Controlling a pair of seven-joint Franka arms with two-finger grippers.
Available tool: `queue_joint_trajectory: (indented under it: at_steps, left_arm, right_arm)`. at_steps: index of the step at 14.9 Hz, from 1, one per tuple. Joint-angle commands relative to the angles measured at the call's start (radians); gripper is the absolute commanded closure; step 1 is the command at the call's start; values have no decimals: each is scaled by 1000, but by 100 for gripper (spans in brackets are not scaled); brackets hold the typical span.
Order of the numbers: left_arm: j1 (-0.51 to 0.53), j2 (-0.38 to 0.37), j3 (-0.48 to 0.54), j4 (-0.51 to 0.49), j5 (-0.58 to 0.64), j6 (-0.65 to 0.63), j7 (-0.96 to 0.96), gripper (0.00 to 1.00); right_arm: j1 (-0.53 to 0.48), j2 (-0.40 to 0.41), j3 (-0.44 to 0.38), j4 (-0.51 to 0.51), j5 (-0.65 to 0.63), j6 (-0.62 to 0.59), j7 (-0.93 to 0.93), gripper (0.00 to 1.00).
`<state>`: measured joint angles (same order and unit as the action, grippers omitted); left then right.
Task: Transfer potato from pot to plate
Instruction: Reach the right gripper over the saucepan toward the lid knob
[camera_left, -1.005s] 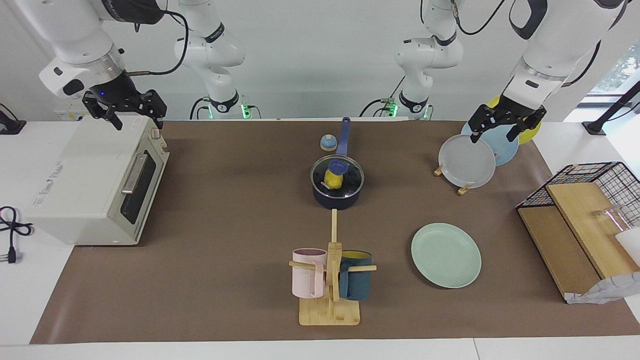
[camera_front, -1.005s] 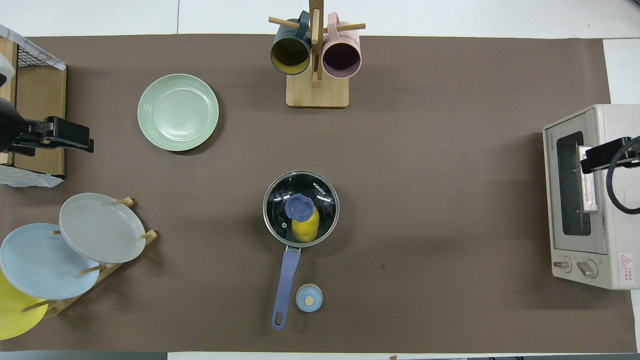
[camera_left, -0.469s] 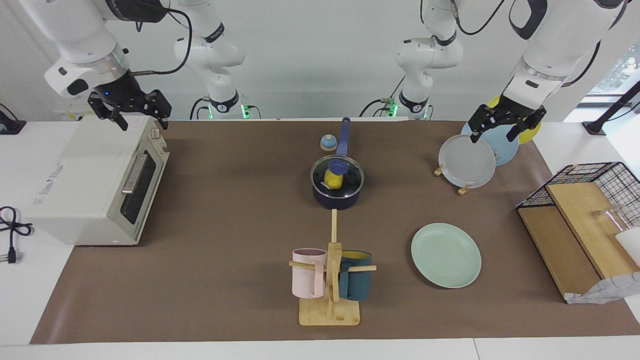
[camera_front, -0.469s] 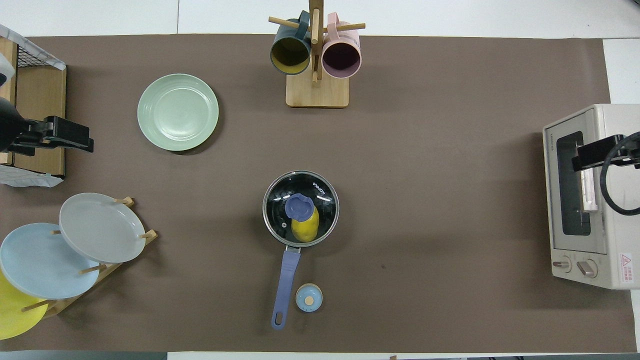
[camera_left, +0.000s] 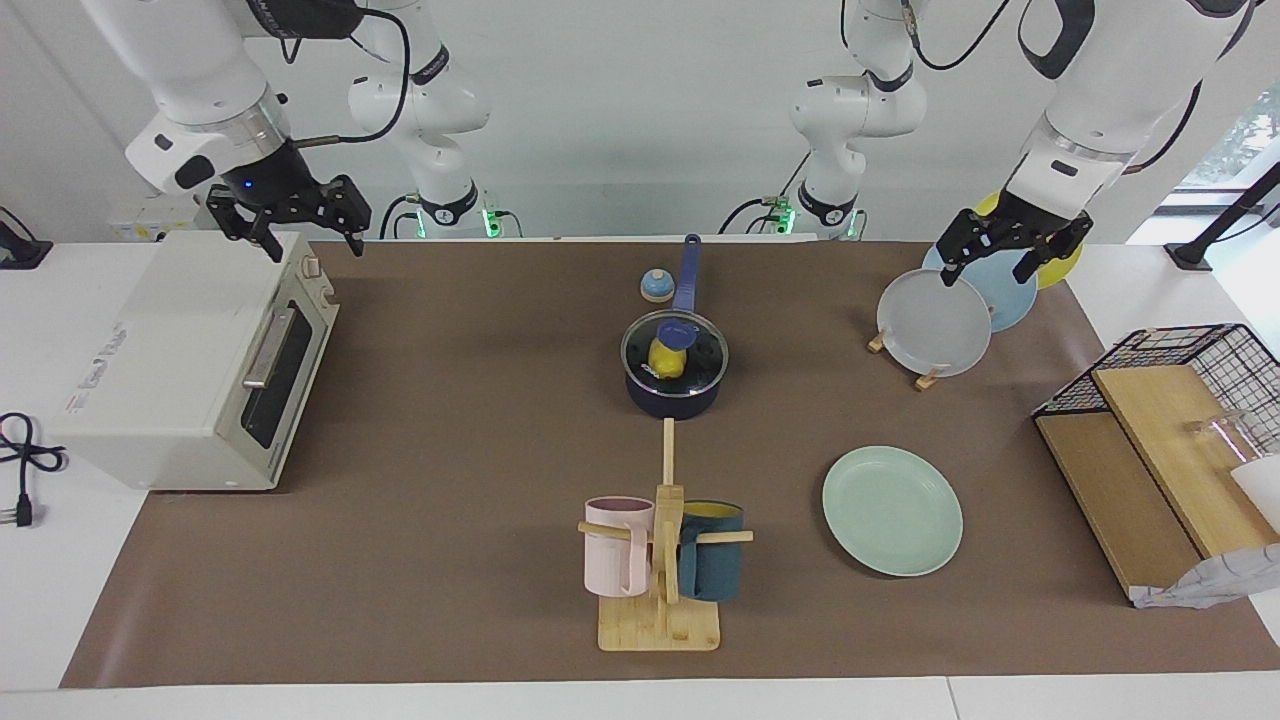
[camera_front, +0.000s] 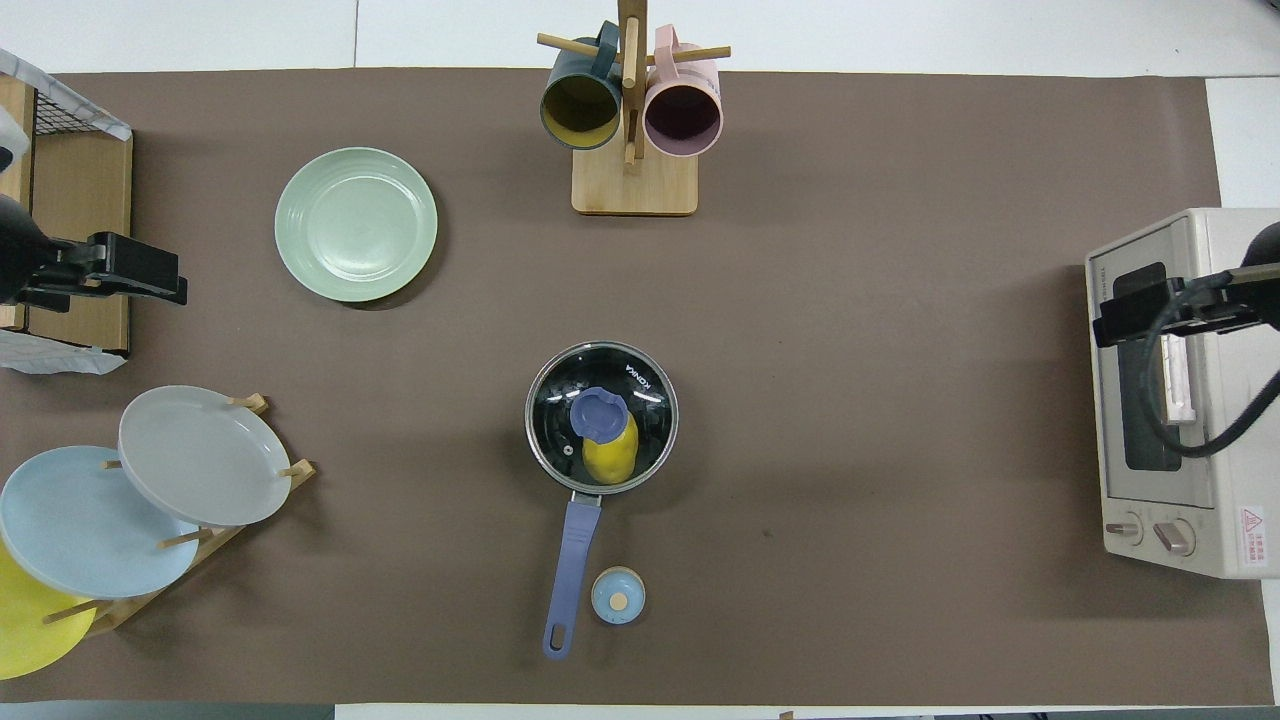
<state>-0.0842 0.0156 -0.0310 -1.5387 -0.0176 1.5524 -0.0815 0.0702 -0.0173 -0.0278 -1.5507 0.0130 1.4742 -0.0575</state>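
At mid-bench, closer to the robots' edge than to the edge away from them, stands the pot (camera_left: 672, 375) with a glass lid (camera_front: 601, 415) on it; the potato (camera_front: 611, 455) shows through the glass, lying inside toward the handle. Pot handle (camera_front: 570, 575) points at the robots' edge, long axis running straight across the bench's short way. Small blue bell (camera_front: 618, 595) sits just beside the handle's end.

Plate (camera_left: 892, 510) lies flat toward the left arm's end of the bench, farther from the robots than the pot, well apart from it.

Right claw (camera_left: 293, 218) hangs over the toaster oven (camera_left: 190, 360) at the right arm's end, open, holding nothing. Left claw (camera_left: 1006, 245) hangs near the plate rack (camera_left: 925, 375) at the left arm's end, open, holding nothing.

Key relation: the pot sits about midway between the two claws, each a long reach off. Judgement: neither has a clear advantage on distance to the pot; the left arm is the one on the plate's side. Lid on, so the potato cannot be reached from above until the knob (camera_front: 598, 412) is gripped and the lid lifted clear.
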Motion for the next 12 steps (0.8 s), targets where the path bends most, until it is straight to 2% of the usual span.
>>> queue_joint_trajectory:
  at_steps: [1,4,5,9,12]
  left_arm:
    - [-2,-17,5,-15,16,-11,3,0]
    - [-2,-17,5,-15,16,-11,3,0]
    - [-2,-17,5,-15,16,-11,3,0]
    - [-2,-17,5,-15,16,-11,3,0]
    - [-2,-17,5,-15,16,-11,3,0]
  right_arm:
    - [84,2,12,-31,8,61,94,0]
    - [219,39,11,-25,10,119,181,0]
    - [268,59,12,-25,9,142,264,0]
    - [454,232,12,73,7,237,502,0]
    - [571,273,12,49,5,365,619,0]
